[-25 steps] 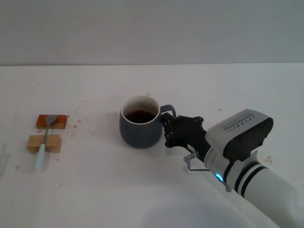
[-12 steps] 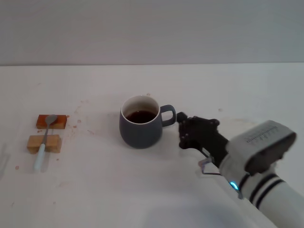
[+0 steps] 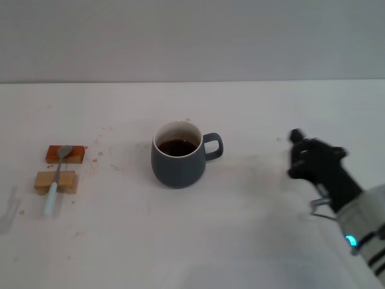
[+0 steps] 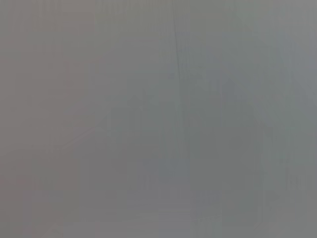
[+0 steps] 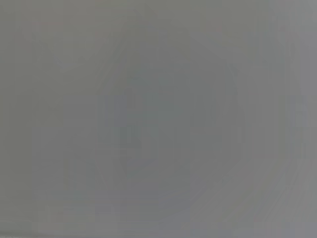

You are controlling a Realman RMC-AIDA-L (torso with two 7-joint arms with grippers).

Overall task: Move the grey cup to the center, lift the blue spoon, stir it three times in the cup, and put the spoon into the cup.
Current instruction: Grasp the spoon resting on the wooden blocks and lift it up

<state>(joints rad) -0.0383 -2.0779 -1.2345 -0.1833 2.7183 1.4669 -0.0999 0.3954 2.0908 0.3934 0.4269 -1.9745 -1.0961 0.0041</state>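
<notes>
Looks like bare test bench, lab-type setup, no home clutter. Plain white tabletop [image 3: 180, 241], faintly stained with small specks around 9 o'clock, fills my view. Blank grey wall [image 3: 192, 36] runs across 12 o'clock. Two small wooden blocks [image 3: 56, 181] propped at 9 o'clock as staging rests.

Matt grey cup [image 3: 177, 165], wooden blocks [image 3: 55, 181]

A white table [image 3: 180, 241] bears a grey cup [image 3: 177, 162] and two wooden blocks [image 3: 60, 167] supporting a spoon [image 3: 55, 180].
</notes>
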